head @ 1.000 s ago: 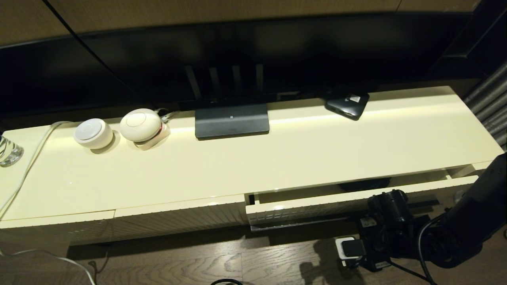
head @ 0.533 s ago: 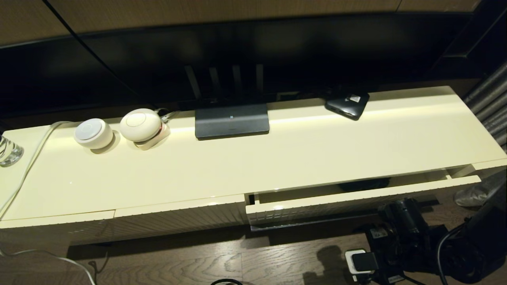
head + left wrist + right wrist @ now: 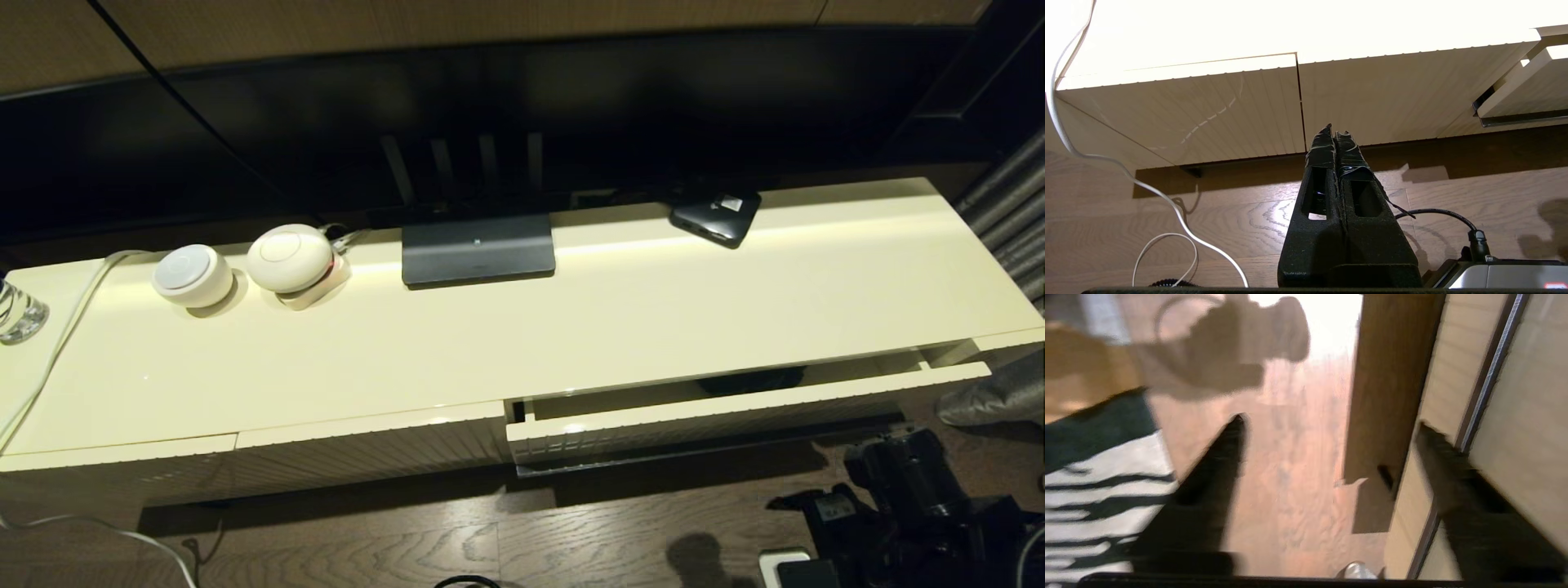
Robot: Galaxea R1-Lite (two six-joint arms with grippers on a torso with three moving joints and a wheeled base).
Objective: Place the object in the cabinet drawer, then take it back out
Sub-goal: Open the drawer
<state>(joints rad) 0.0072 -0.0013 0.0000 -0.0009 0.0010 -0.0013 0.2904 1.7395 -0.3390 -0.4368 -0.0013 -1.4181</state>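
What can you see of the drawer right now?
The drawer is a wide, shallow, glossy cream unit on the cabinet's right side, with a finely ribbed front and a long dark bar handle under its lower edge. It stands slightly open, leaving a narrow gap below the cabinet top. A dark shape shows inside, too hidden to identify. No gripper touches it; the right gripper is open, nearby.

Dim room with a long glossy cream cabinet (image 3: pixel 571 327) on a dark wood-grain floor (image 3: pixel 457 539).

A large dark screen (image 3: pixel 490 114) stands along the back behind a grey router (image 3: pixel 478 249); two white round devices (image 3: pixel 193 275) sit at the left (a white cable (image 3: pixel 49 359) trails past them), a flat black box (image 3: pixel 717 214) at the right.
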